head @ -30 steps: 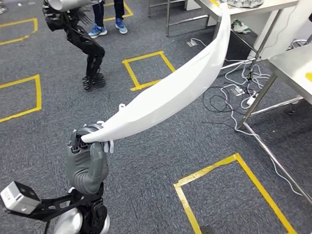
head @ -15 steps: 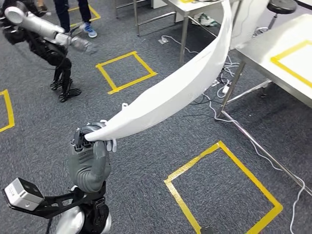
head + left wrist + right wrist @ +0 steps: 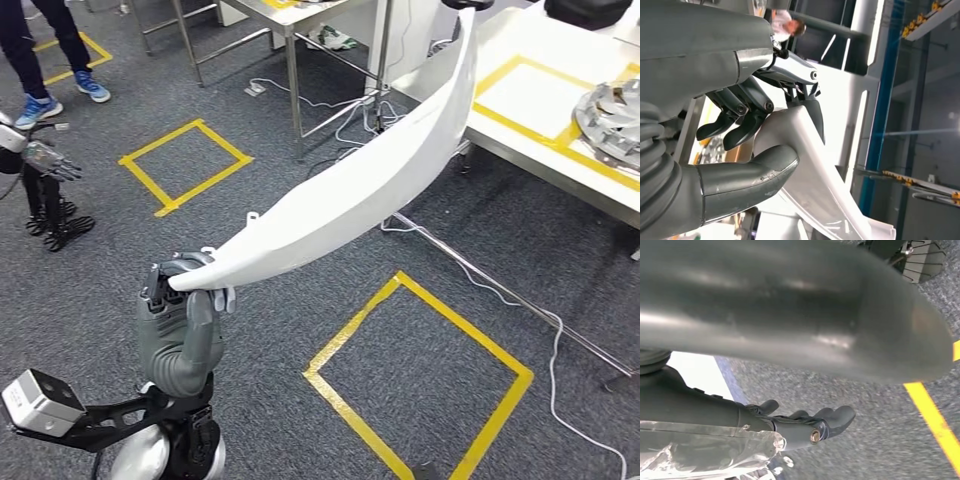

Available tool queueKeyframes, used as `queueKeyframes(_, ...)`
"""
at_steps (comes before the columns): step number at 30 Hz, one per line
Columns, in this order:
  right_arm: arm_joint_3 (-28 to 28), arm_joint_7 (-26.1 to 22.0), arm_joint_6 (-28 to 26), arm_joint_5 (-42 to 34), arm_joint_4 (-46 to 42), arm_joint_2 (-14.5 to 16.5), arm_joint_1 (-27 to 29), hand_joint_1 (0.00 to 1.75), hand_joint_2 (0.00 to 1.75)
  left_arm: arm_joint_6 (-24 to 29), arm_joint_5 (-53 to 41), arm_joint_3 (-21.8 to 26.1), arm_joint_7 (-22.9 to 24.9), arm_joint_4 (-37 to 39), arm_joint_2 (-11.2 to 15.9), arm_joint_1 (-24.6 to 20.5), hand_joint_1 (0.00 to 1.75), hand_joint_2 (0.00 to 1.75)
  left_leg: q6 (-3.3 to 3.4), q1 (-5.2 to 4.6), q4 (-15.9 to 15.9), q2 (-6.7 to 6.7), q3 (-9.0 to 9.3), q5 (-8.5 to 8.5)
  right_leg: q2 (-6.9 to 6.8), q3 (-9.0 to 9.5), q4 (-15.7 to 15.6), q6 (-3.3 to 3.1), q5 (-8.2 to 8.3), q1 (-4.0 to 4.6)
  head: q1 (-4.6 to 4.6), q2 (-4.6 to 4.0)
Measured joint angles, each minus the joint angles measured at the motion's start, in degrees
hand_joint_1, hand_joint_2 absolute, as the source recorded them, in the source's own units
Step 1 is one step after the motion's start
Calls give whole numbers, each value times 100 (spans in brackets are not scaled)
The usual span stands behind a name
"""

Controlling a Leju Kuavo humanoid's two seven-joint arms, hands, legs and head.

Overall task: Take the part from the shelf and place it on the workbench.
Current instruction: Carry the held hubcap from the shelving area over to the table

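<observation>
My left hand [image 3: 181, 330] grips one end of a long, curved white part [image 3: 355, 195], which arcs up and away to the right over the floor. Its far tip reaches above the edge of the white workbench [image 3: 532, 95], whose top carries a yellow tape square. In the left wrist view the thumb and dark fingers of the left hand [image 3: 753, 135] clamp the white part [image 3: 810, 170]. My right hand [image 3: 810, 427] hangs over the grey carpet with its fingers stretched out and nothing in them.
A round metal piece [image 3: 611, 115] lies on the workbench at the right. A steel table [image 3: 290, 60] stands behind, with cables [image 3: 453, 255] trailing on the floor. Yellow tape squares [image 3: 415, 370] mark the carpet. Another robot [image 3: 38, 190] and a person's legs [image 3: 38, 60] are far left.
The camera has turned to the right: the floor marks, other robot and person slid left, and the workbench came further into view. My left hand keeps the same hold on the part.
</observation>
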Motion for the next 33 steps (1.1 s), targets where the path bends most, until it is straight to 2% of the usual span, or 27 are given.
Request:
queueKeyframes(1,-2,-2,-14,-1,0,-2,16,0,0,3,0,-1,-7,1,0,8,175,175,45,-3,-53,-33,16,-16,63,-33,-8,42,14,-8,4,0)
queueKeyframes(2,-5,-4,-24,0,1,-2,45,0,0,6,0,-2,-16,1,-1,13,175,175,104,-11,-50,35,10,-13,123,-56,-34,81,33,-27,15,0)
queueKeyframes(3,-8,-5,-30,1,1,-2,77,0,0,7,-1,-4,-25,0,-3,16,175,175,152,-17,-60,106,15,-4,88,-78,-25,111,29,-31,20,-1)
queueKeyframes(5,-12,-4,-40,10,2,-1,104,0,0,7,-2,-7,-47,-2,-11,37,175,175,236,-24,-81,266,27,11,-220,-228,262,141,-154,-6,64,-1)
queueKeyframes(6,-12,-4,-47,17,1,0,95,0,0,7,-2,-5,-57,-2,-15,59,175,175,262,-43,-81,353,29,6,-439,-384,596,142,-340,11,84,-1)
queueKeyframes(7,-12,-5,-54,26,1,0,81,0,0,7,-2,-4,-66,-2,-16,84,175,175,282,-65,-81,446,29,0,-587,-578,1007,146,-548,18,102,-1)
queueKeyframes(8,-12,-6,-60,32,1,-1,72,0,0,7,-2,-3,-73,-1,-16,105,175,175,293,-86,-80,544,30,-7,-661,-755,1394,147,-714,19,105,-1)
queueKeyframes(9,-12,-6,-65,34,1,-1,73,0,0,7,-2,-2,-75,-1,-16,119,175,175,302,-102,-79,635,33,-14,-692,-858,1637,142,-788,20,104,-1)
queueKeyframes(10,-13,-5,-67,35,1,-2,82,0,0,7,-2,-2,-77,-1,-16,125,175,175,306,-113,-78,714,38,-21,-705,-851,1671,134,-758,22,105,-1)
queueKeyframes(11,-14,-5,-69,35,1,-2,91,0,0,7,-2,-2,-77,-1,-16,127,175,175,303,-120,-78,786,48,-30,-724,-724,1473,121,-630,26,104,-1)
queueKeyframes(12,-15,-5,-73,36,1,-2,95,0,0,7,-2,-2,-77,-2,-16,127,175,175,292,-126,-76,850,64,-42,-814,-497,1094,103,-449,37,106,-1)
queueKeyframes(14,-16,-7,-83,39,0,-1,69,0,0,7,-3,-1,-79,-3,-15,131,175,175,243,-155,-67,965,98,-76,-1057,-57,344,48,-200,82,106,-1)
queueKeyframes(15,-16,-8,-87,41,0,1,53,0,0,7,-3,-1,-81,-4,-15,133,175,175,218,-170,-62,1015,110,-89,-1138,56,138,15,-151,103,102,-1)
queueKeyframes(16,-16,-10,-91,43,0,1,43,0,0,7,-4,-1,-83,-5,-14,136,175,175,193,-179,-62,1068,118,-96,-1130,80,74,-18,-151,121,98,-1)
queueKeyframes(17,-16,-11,-96,44,0,1,44,0,0,7,-4,0,-85,-5,-14,136,175,175,169,-178,-66,1124,130,-100,-1054,69,69,-56,-135,124,94,-1)
queueKeyframes(18,-18,-11,-101,45,0,-1,54,0,0,8,-4,-1,-86,-7,-15,133,175,175,137,-164,-62,1123,141,-117,-988,66,56,-83,-126,121,91,-1)
queueKeyframes(20,-18,-46,-144,106,0,-2,66,0,0,18,-6,-1,-95,-11,-16,135,175,175,73,-139,151,926,64,-282,-874,80,26,-146,-102,93,74,-1)
queueKeyframes(22,4,-105,-209,241,0,-1,57,0,0,38,-10,-1,-109,-16,-12,162,175,175,36,-129,800,658,-259,-615,-777,85,17,-183,-92,65,34,-1)
queueKeyframes(23,21,-113,-227,306,0,-1,50,0,0,45,-13,1,-115,-16,-7,179,175,175,27,-129,1180,607,-469,-759,-730,85,17,-192,-93,60,17,-1)
queueKeyframes(24,37,-101,-231,353,0,-1,47,0,0,50,-17,1,-121,-16,-2,193,175,175,21,-128,1448,585,-636,-815,-685,86,17,-192,-93,57,8,-1)
queueKeyframes(25,51,-76,-220,385,0,-1,46,0,0,51,-22,2,-125,-16,3,201,175,175,18,-126,1528,578,-715,-758,-648,90,17,-189,-95,52,4,-1)
queueKeyframes(26,64,-47,-205,411,0,-2,45,0,0,51,-28,2,-128,-16,5,204,175,175,15,-122,1390,577,-682,-596,-618,96,18,-182,-96,44,4,-1)
queueKeyframes(28,103,9,-177,461,0,-2,35,0,0,50,-38,4,-131,-17,8,205,175,175,-4,-92,693,551,-371,-166,-562,108,24,-141,-101,32,-4,-1)
queueKeyframes(29,122,40,-169,489,0,-2,23,0,0,48,-43,4,-135,-18,7,206,175,175,1,-73,349,517,-212,-31,-538,97,42,-111,-109,38,-13,0)
queueKeyframes(30,139,73,-166,518,0,-3,11,0,0,42,-42,7,-139,-20,5,211,175,175,11,-55,108,483,-108,44,-520,81,56,-93,-118,49,-15,0)
queueKeyframes(31,153,109,-165,545,0,-5,3,0,0,27,-29,10,-139,-24,3,217,175,175,27,-44,-16,453,-61,61,-509,57,65,-114,-129,63,-16,1)
queueKeyframes(33,178,183,-168,582,0,-5,3,0,0,-23,23,18,-121,-29,-3,227,175,175,71,-49,-56,441,-59,62,-507,38,52,-208,-139,73,11,0)
